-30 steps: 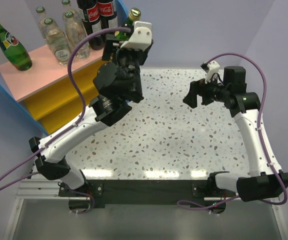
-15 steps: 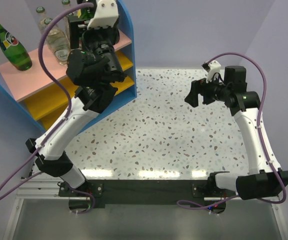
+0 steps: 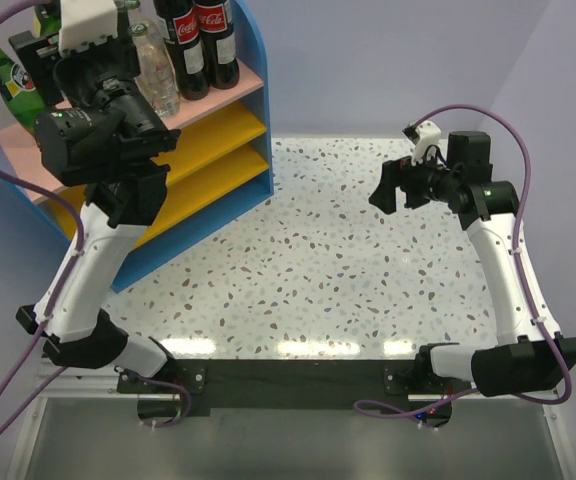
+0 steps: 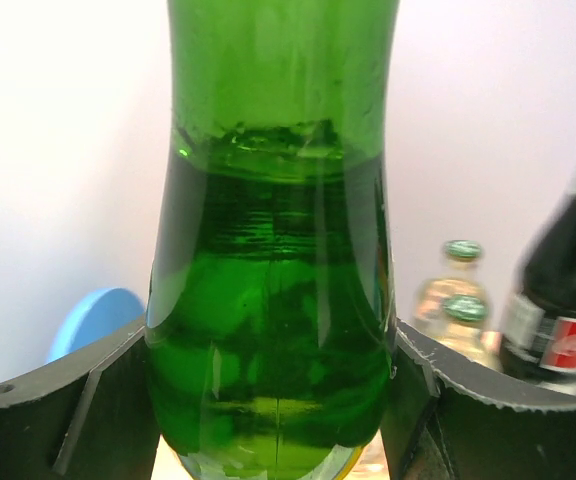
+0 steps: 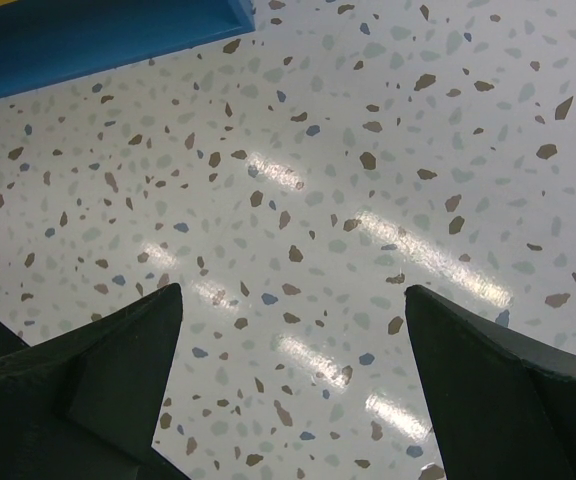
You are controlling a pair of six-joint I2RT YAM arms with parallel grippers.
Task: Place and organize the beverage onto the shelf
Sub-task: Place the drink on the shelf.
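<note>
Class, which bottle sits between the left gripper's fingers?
The green glass bottle filling the left wrist view, with the left gripper's fingers against both its sides. The cola bottles and clear bottles stand free on the shelf's pink top.

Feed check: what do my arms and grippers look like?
The left arm and right arm have white links, black joints and bases, a purple cable looping along each. The left gripper and right gripper have black wedge-shaped fingers, a white camera mount on each wrist.

Two colas [image 3: 178, 45] [image 3: 216, 40], two green glass bottles [image 4: 273, 300] [image 3: 0, 65], at least two clear ones [image 4: 461, 250] [image 4: 465, 308] showing, one shelf [image 3: 208, 225], two arms [image 3: 88, 270] [image 3: 503, 270].
</note>
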